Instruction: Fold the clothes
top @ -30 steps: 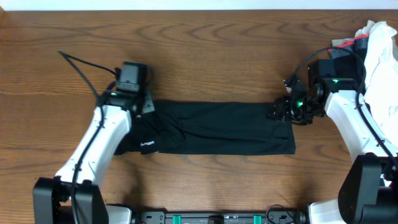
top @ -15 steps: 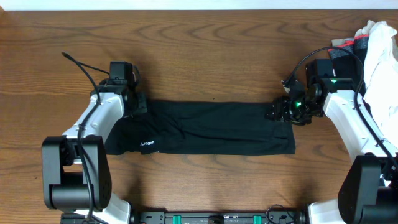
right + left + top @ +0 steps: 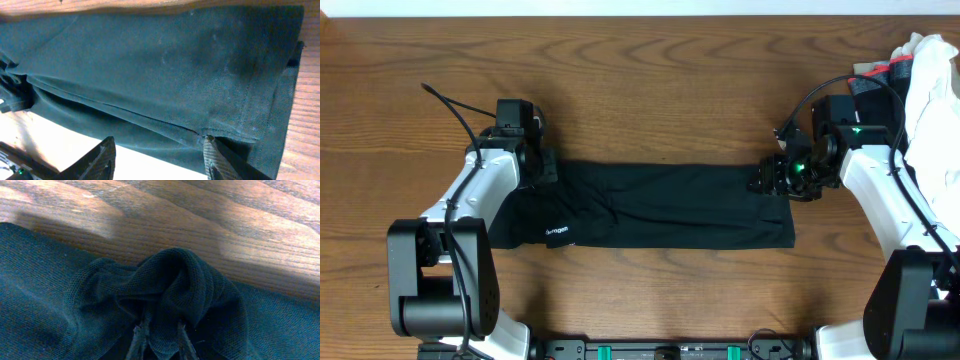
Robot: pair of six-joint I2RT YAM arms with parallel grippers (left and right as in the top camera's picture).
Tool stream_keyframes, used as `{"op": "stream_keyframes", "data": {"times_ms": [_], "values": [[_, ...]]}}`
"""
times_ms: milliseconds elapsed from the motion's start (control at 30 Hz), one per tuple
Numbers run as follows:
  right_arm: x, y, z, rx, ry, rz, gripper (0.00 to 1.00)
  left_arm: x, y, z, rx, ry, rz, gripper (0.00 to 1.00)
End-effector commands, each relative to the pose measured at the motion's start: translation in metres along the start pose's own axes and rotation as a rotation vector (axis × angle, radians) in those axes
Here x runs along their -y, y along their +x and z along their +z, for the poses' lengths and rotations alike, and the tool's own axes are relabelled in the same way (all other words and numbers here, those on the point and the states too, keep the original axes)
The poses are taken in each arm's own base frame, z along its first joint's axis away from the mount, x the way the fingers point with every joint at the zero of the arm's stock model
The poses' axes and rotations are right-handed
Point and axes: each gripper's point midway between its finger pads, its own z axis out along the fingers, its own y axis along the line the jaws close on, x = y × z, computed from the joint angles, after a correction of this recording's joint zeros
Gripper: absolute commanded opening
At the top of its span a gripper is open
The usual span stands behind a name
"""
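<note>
The clothes [image 3: 660,205], a black T-shirt, lie folded into a long strip across the table, with a small white logo [image 3: 556,231] near the left end. My left gripper [image 3: 533,166] sits at the strip's upper left corner. In the left wrist view its fingers [image 3: 141,339] pinch a bunched hump of the black fabric [image 3: 175,285]. My right gripper [image 3: 767,180] is at the strip's upper right corner. In the right wrist view it [image 3: 157,157] stands open, and its fingers hover above the shirt [image 3: 165,70].
A white cloth [image 3: 932,85] is heaped at the far right edge, with a red-and-black garment [image 3: 876,72] beside it, close behind my right arm. A loose cable [image 3: 450,105] runs off the left arm. The wooden table [image 3: 650,90] shows all around the shirt.
My left arm has come down and its gripper has closed on the shirt's upper left corner, bunching the fabric. The right arm has stayed put.
</note>
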Motion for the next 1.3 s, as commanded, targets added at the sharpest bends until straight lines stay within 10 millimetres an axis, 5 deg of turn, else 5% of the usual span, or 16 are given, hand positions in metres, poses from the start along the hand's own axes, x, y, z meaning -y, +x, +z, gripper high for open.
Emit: {"op": "stream_keyframes", "data": {"times_ms": [0, 267, 433, 533, 700, 933, 1267], "values": [[-0.004, -0.006, -0.005, 0.025, 0.005, -0.029, 0.55, 0.002, -0.003, -0.002, 0.002, 0.014, 0.007, 0.25], [-0.003, -0.007, -0.005, 0.029, 0.011, -0.030, 0.55, 0.004, 0.002, -0.002, -0.015, 0.025, 0.007, 0.28], [-0.002, -0.007, -0.005, 0.030, 0.015, -0.030, 0.56, 0.003, 0.003, 0.000, -0.022, 0.024, 0.007, 0.07], [0.002, -0.007, -0.005, 0.032, 0.039, -0.028, 0.55, 0.001, 0.008, 0.002, -0.044, 0.009, 0.008, 0.06], [0.024, -0.012, -0.007, 0.061, 0.165, 0.047, 0.53, -0.033, 0.016, -0.004, -0.066, -0.151, -0.105, 0.06], [0.026, -0.027, -0.005, 0.116, 0.169, 0.031, 0.51, -0.071, 0.022, -0.018, -0.067, -0.228, -0.304, 0.06], [0.067, -0.038, 0.024, 0.090, 0.249, 0.100, 0.45, -0.080, 0.023, -0.020, -0.066, -0.233, -0.329, 0.06]]}}
